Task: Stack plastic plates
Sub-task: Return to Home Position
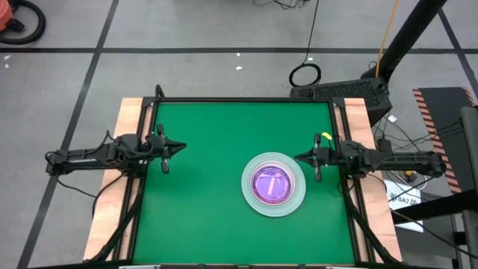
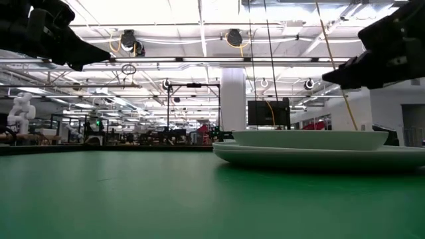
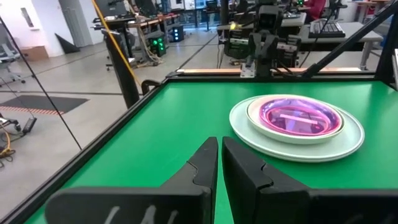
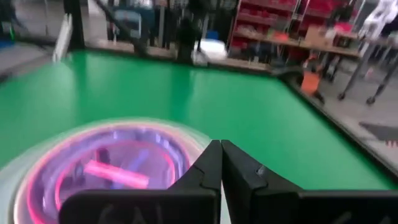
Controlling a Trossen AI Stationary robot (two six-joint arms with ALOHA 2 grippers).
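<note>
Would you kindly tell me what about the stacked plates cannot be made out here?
1. Plate count under the pink plate: in the high and left wrist views, upper plates cover lower ones.
2. Low view: the stack is cut off by the right edge.
3. Right wrist view: the stack's rims are blurred together.
The left claw and right claw hang shut, apart from it.

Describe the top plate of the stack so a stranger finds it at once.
On the green table, look at its right half, beside the right gripper. The small glossy pink round plastic plate sits uppermost in the stack there; the wider pale mint plates under it ring it.
</note>
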